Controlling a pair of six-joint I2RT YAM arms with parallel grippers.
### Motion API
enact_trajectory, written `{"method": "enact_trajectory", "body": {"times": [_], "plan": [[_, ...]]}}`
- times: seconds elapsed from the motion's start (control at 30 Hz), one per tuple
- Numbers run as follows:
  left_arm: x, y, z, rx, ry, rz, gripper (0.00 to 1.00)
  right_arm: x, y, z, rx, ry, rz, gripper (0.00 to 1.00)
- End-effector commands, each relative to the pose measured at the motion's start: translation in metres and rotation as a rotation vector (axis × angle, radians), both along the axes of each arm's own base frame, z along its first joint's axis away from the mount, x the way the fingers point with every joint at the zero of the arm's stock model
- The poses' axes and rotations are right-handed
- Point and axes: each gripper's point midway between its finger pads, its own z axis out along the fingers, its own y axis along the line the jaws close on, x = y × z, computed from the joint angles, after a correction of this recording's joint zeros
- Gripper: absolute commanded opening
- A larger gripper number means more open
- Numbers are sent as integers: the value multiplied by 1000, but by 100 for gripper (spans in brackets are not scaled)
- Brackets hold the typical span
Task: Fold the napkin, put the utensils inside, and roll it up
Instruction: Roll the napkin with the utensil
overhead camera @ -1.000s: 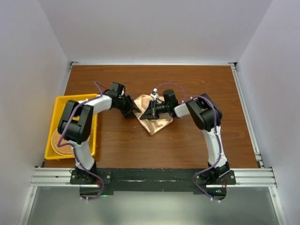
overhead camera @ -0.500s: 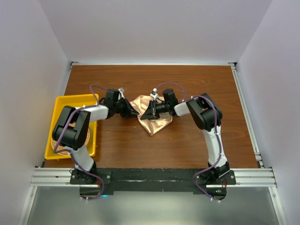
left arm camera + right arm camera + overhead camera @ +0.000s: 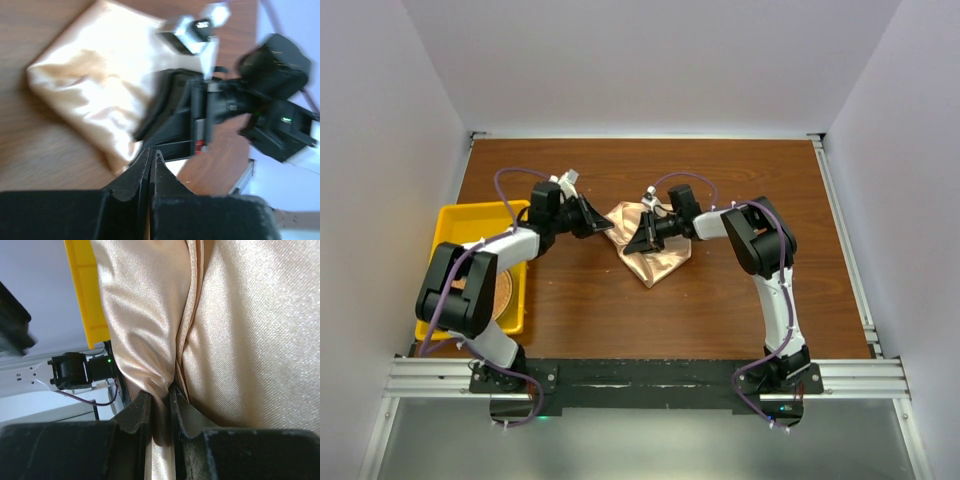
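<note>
– Left tool (image 3: 151, 155) first: clenched, jaws pressed together, tips right at the left corner of the napkin (image 3: 657, 258). Is any cloth caught between them? Can't tell, that wrist view is blurred.
– Right tool (image 3: 160, 395)?
– Grasping the napkin. It's pinched on a bunched fold, and it looks like more than one layer sits between the fingers (image 3: 132, 416).
– Where's the napkin?
– Around the middle of the bench (image 3: 740, 320), a bit toward the far edge and well clear of every edge. It's crumpled into a rough diamond, not flat. The yellow tray (image 3: 450, 213) sits at the left edge with the wicker mat (image 3: 506, 292) in it, well apart from the cloth.
– Utensils?
– None visible in any view.
– Step?
– My guess is spreading or straightening the cloth for the fold. It's early and nothing is folded neatly yet.
– Risks?
– The main one is that the left tool may have closed on air. If the tools then pull apart, only the right side moves, so the cloth drags and stays bunched.
– And if the left does hold?
– Then it's a thin pinch on shiny, slippery fabric, and a sharp tug could slide the corner out.
– Anything else?
– The right tool's stacked layers would lift together, so the edges may not line up. Both tools are near each other over the cloth, so a sloppy move could knock fingers together.
</note>
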Motion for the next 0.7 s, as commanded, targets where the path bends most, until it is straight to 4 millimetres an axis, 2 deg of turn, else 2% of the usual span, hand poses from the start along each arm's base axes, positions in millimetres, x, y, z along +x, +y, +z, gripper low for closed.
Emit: {"method": "enact_trajectory", "body": {"times": [0.0,0.03,0.1,0.2,0.3,0.33,0.4,0.43,0.5,0.53,0.67], "plan": [[6,-23,35,-217,-160,-79,0,-2,-19,-50,-170,80,-61,0],[13,-26,38,-254,-207,-85,0,-1,-19,-49,-167,78,-62,0],[13,-31,36,-317,-194,-95,0,-2,-19,-49,-167,82,-58,0],[18,-34,22,-362,-196,-84,0,-2,-20,-50,-172,83,-62,0],[24,-32,-6,-336,-165,-60,0,-2,-21,-49,-174,85,-65,0],[23,-29,-25,-301,-104,-40,0,-3,-20,-47,-175,81,-64,0],[31,-17,-48,-202,-71,20,0,-2,-22,-47,-184,80,-64,0],[26,-11,-64,-156,1,37,0,-3,-21,-43,-183,74,-60,0],[28,-2,-75,-91,11,64,0,-2,-22,-41,-186,69,-63,0],[19,4,-91,-46,89,79,0,-1,-21,-39,-186,64,-64,1],[9,13,-119,-2,153,86,0,6,-19,-23,-178,37,-81,9]]}}
